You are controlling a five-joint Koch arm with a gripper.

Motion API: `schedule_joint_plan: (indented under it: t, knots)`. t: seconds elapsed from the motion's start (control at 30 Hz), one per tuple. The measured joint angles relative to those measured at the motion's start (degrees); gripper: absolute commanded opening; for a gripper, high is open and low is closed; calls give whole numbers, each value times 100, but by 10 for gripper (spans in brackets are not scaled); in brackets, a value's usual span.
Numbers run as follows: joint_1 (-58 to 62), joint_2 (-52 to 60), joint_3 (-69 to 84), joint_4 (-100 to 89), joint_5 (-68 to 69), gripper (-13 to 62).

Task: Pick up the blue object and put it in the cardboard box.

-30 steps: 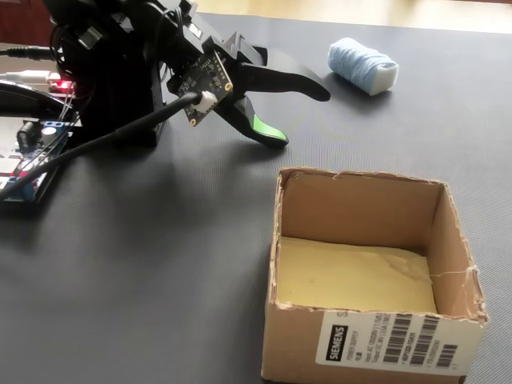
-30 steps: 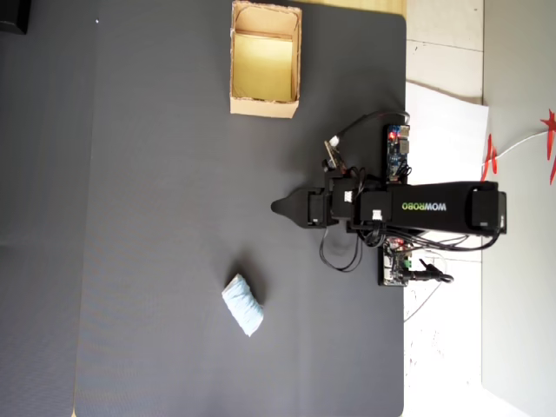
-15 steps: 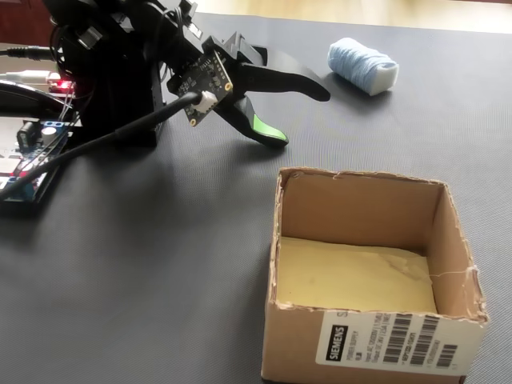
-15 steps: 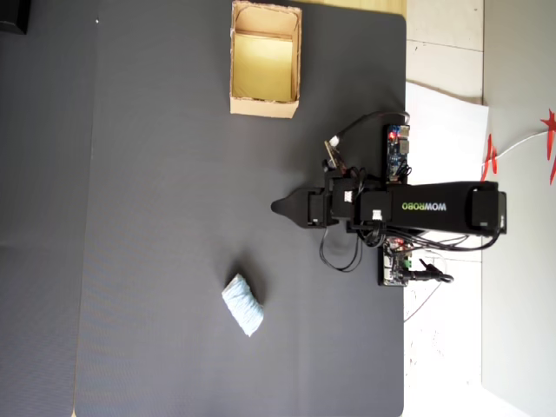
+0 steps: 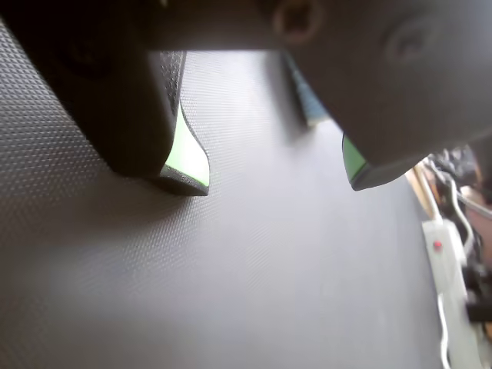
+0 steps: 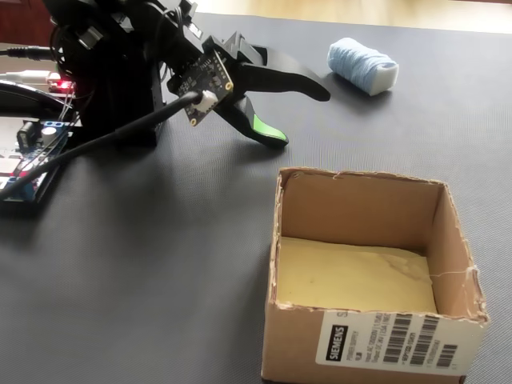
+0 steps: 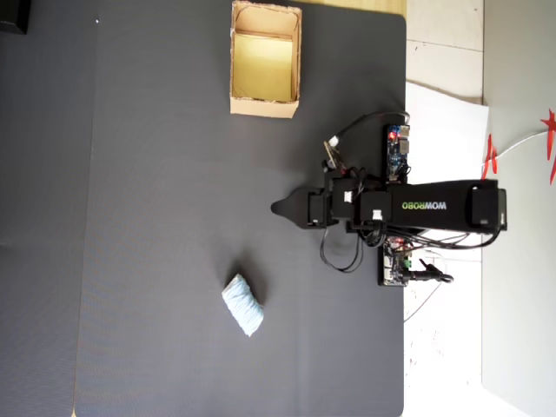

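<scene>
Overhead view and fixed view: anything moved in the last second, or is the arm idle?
Nothing has visibly changed. The claw hangs open and empty over the mat, the blue object lies untouched on the mat, and the cardboard box sits empty in the same spot.

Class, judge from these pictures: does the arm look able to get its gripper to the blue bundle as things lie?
Probably yes. The blue bundle lies alone on the dark mat, apart from the cardboard box. The gripper is open and empty, and nothing stands between it and the bundle.
</scene>
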State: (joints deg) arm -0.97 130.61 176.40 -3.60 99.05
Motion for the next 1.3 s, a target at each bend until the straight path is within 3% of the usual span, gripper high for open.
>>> schedule_joint_plan:
  t: [0.7, 1.3]
  knots:
    - [-2496, 0, 0, -114, -18, 339]
    - [-3164, 0, -431, -79, -18, 331]
